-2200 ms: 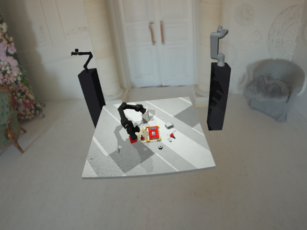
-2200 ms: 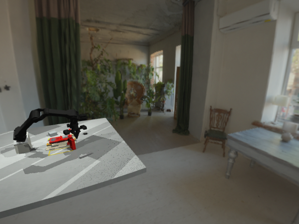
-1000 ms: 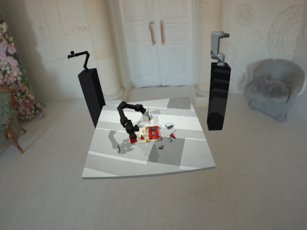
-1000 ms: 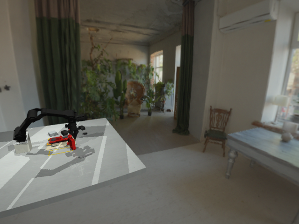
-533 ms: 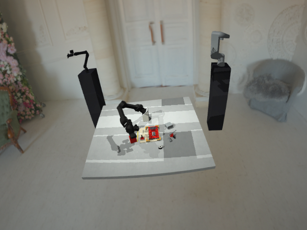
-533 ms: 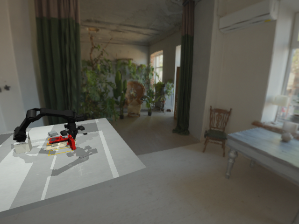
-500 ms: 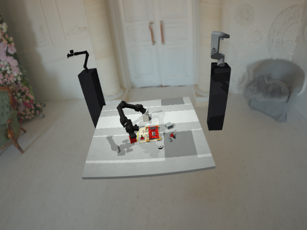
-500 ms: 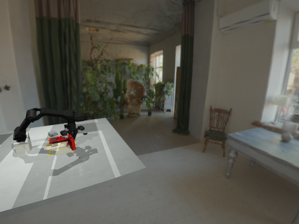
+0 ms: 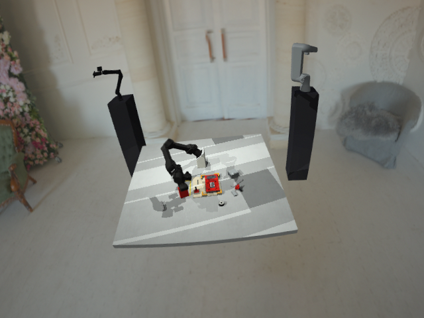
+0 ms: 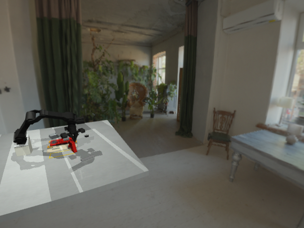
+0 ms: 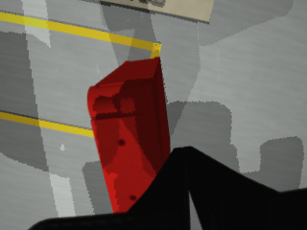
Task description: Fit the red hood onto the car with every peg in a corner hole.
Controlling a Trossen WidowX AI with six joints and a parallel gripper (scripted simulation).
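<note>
The red hood [image 9: 183, 193] [image 10: 73, 145] [image 11: 107, 158] is at the left side of the jig in the top view and looks tipped up on an edge. Two small dark holes show on its face in the wrist view. My gripper [image 9: 183, 187] [image 10: 74, 140] [image 11: 182, 155] is shut, fingertips together, right beside the hood and covering part of it; nothing shows clearly between the fingers. Whether they touch the hood cannot be told. The red chassis [image 9: 217, 183] [image 10: 58, 142] sits in the cream jig [image 9: 197, 179] [image 11: 192, 11], with the grey engine block [image 9: 212, 185] on its deck. The pegs are too small to make out.
A yellow outline [image 11: 72, 29] lies beside the jig. A small red part [image 9: 196, 190] stands on the jig's near left. To the right of the chassis are a grey block [image 9: 233, 173] and a red part [image 9: 237, 187]. A wheel [image 9: 221, 203] lies in front. A small grey piece [image 9: 162, 206] lies at left.
</note>
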